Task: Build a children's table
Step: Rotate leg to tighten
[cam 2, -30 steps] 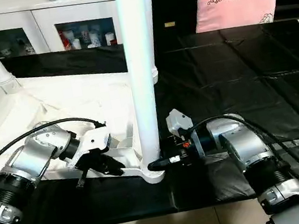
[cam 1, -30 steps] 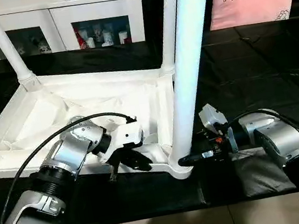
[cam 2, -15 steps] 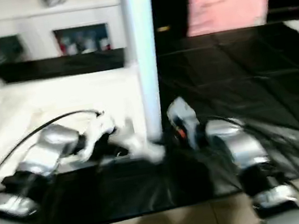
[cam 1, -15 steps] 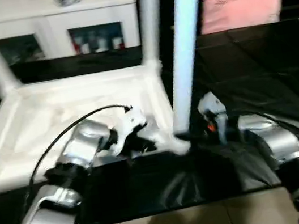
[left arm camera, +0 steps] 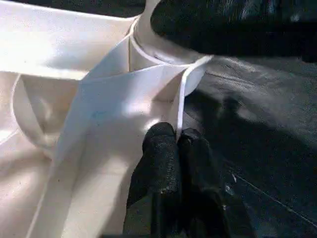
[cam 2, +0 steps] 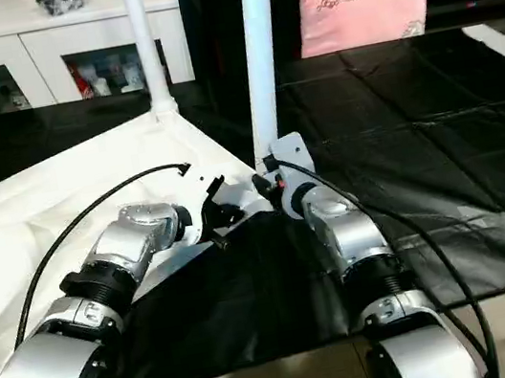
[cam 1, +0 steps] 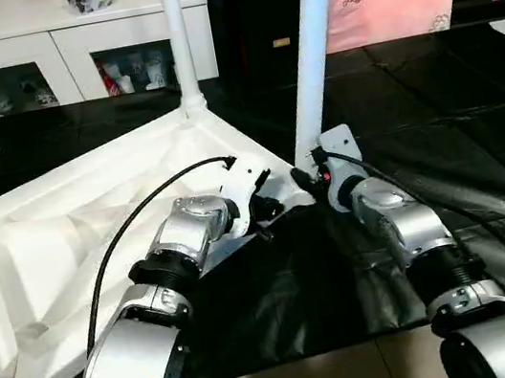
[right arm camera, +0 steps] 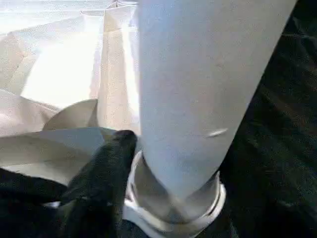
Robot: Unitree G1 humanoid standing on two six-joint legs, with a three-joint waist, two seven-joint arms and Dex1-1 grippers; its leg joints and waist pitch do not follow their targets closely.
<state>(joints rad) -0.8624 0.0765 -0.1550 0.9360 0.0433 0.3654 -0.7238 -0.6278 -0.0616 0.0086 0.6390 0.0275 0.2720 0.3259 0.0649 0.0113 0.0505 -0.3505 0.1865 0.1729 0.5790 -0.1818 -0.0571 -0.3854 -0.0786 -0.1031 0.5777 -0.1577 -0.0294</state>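
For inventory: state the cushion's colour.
Pink, with small dark lettering; cushion shows best in the left eye view.

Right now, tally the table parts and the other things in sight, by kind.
Tabletop: 1
Fitted legs: 2
Pink pillow: 1
White cabinet: 1
Total: 5

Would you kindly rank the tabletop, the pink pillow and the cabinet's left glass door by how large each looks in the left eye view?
1. Tabletop, by far the largest.
2. Pink pillow.
3. Left glass door, a little smaller than the pillow.
The tabletop lies nearest the camera, and the pillow and door stand far back, so true sizes stay unsure.
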